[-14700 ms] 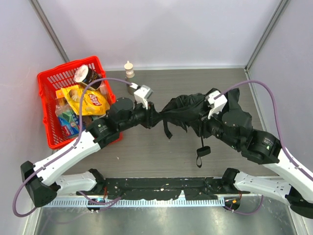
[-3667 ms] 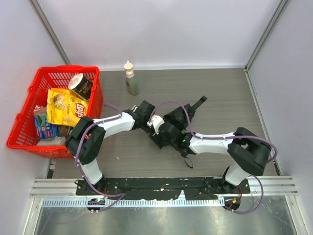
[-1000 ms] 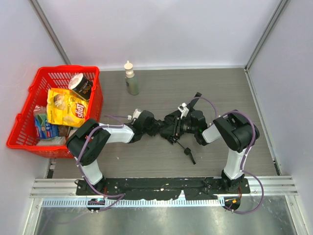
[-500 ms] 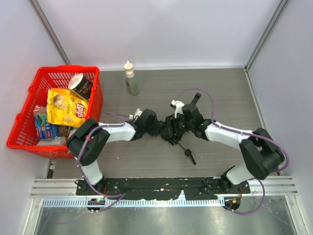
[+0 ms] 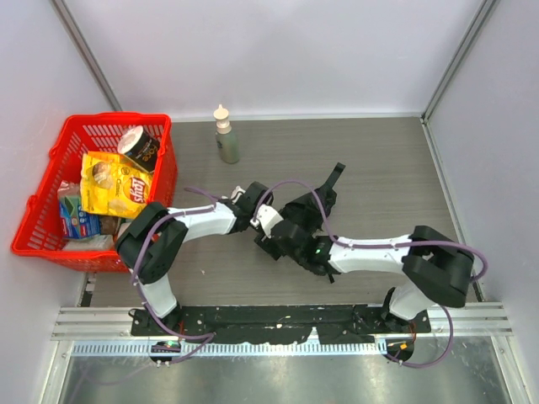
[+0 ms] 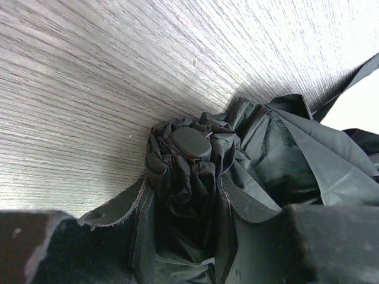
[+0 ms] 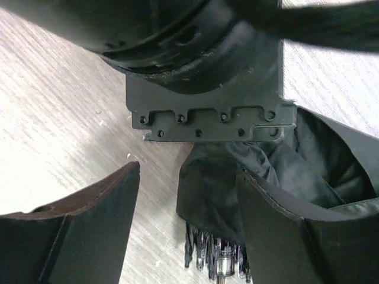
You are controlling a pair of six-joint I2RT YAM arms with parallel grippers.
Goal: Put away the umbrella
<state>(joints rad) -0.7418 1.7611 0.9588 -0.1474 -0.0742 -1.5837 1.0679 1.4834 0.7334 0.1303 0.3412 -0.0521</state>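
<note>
Left pincer: fingers partway apart. The umbrella is bunched in the gap and touches both, but I cannot tell whether I am pressing on it.

Right pincer: fingers wide apart, clamped on nothing. Umbrella fabric and metal rib ends lie between them.

The umbrella lies collapsed mid-tabletop, between my two wrists.

Tabletop: grey wood grain, matte. Pale walls on three sides. A red basket holding packets stands at the left, and a bottle stands near the back.

Fabric: dark charcoal, crumpled, gathered under a flat oval black cap.
</note>
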